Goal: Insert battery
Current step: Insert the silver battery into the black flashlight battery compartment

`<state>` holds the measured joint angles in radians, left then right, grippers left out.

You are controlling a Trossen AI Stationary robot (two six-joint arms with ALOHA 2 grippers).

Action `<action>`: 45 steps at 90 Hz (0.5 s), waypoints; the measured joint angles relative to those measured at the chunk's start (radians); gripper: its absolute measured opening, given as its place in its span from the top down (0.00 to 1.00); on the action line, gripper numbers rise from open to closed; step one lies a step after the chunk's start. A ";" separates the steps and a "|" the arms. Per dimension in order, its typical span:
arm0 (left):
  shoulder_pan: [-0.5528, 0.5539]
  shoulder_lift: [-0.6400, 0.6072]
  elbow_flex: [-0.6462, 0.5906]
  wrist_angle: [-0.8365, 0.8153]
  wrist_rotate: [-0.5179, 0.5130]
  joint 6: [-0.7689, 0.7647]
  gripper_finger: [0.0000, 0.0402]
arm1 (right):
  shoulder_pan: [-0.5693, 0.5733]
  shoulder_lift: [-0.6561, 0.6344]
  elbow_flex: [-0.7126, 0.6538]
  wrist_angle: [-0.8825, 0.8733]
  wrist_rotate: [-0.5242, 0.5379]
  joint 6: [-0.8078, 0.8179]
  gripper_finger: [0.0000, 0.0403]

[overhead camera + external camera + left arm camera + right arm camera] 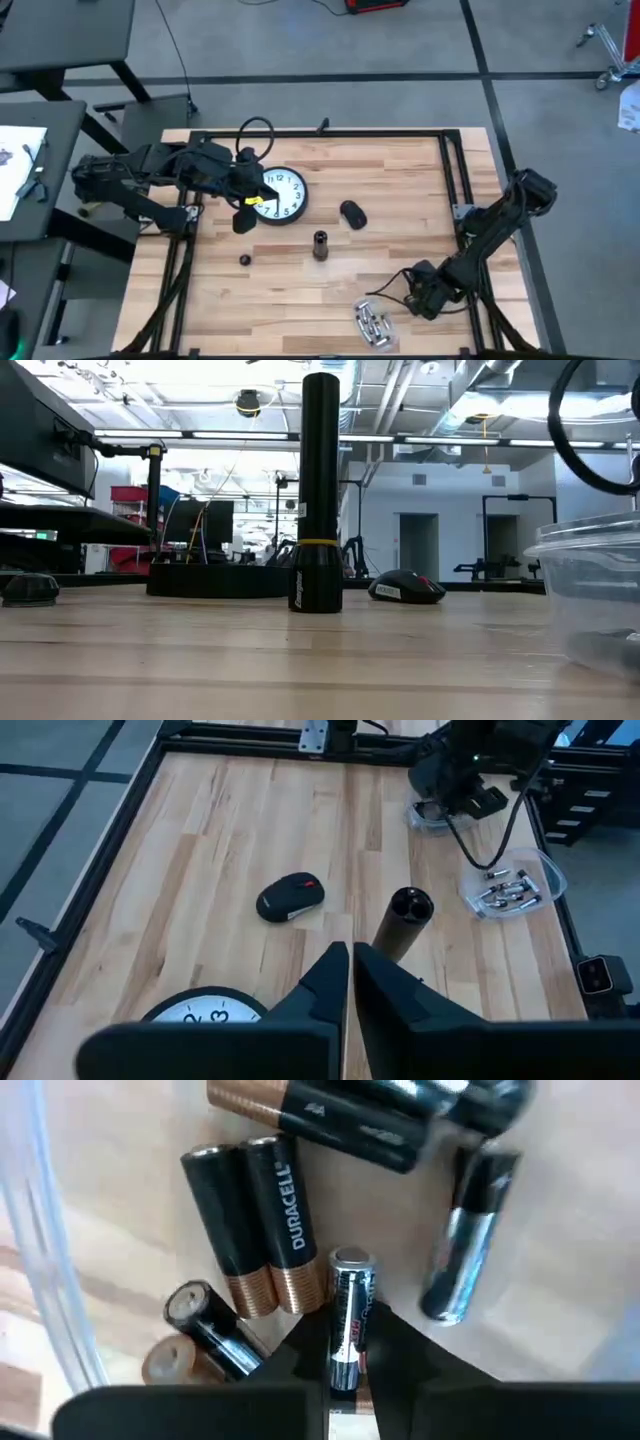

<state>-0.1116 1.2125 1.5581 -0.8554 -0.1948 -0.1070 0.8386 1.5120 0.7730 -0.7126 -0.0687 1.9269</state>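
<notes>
A battery [345,1320] is pinched in the right gripper [345,1365] above the clear container [373,324]. The left gripper [350,982], fingers nearly together and empty, hovers beside the clock [281,194].

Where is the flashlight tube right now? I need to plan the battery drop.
In the high view, the flashlight tube stands upright near the table's middle, just below the clock and the mouse.

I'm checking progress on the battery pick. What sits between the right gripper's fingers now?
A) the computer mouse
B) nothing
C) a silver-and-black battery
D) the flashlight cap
C: in the right wrist view the right gripper is closed on a silver-and-black battery, above the other batteries in the clear container.
</notes>
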 joint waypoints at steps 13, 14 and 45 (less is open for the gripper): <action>0.000 0.000 0.000 0.001 0.000 0.009 1.00 | 0.015 -0.115 0.080 -0.115 0.068 -0.025 0.94; 0.000 0.000 0.000 0.001 0.000 0.009 1.00 | 0.016 -0.124 0.085 -0.124 0.076 -0.032 0.94; 0.000 -0.001 0.000 0.018 0.000 0.008 1.00 | -0.084 -0.266 0.166 0.080 0.695 -0.541 0.94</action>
<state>-0.1116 1.2117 1.5583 -0.8375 -0.1943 -0.0993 0.7545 1.2462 0.9386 -0.6328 0.6259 1.3858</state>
